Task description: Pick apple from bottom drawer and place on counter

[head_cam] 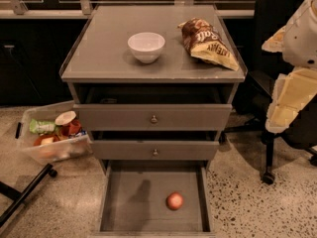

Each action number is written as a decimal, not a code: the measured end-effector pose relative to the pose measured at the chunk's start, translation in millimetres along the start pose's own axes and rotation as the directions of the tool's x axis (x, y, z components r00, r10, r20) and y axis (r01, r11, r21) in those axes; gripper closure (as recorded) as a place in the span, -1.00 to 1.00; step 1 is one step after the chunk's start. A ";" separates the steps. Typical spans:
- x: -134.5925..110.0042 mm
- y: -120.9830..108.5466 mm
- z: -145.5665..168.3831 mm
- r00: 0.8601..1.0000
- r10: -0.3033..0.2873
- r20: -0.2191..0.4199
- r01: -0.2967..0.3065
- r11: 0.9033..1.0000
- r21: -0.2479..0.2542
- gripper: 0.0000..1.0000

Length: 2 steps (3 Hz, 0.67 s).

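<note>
Speckled floor [247,202], apple [174,201] in open bottom drawer [129,202] — gripper [290,100] at right edge, well apart, state unclear

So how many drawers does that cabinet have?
3. The top drawer sits under the counter, the middle drawer below it, and the bottom drawer is pulled out, holding the apple. The gripper is in view with the arm, right.

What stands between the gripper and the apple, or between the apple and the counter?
Nothing visible blocks the gripper, off at the right edge, from the apple, lying uncovered in the open bottom drawer. Upward, two drawer fronts jut out below the counter; a white bowl and chip bag occupy part of it.
</note>
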State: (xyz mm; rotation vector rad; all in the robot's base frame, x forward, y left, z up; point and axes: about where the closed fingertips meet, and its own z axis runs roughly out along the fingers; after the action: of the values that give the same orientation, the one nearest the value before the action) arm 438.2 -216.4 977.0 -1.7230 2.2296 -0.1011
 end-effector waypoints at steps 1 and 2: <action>0.0 0.0 0.0 1.000 0.000 0.000 0.000 1.000 0.000 -1.00; 5.8 -0.5 7.4 0.999 0.020 0.048 -0.020 1.000 0.002 -1.00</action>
State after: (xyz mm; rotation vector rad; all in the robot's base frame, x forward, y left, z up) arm 439.6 -221.1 968.9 -1.6837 2.2105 -0.0569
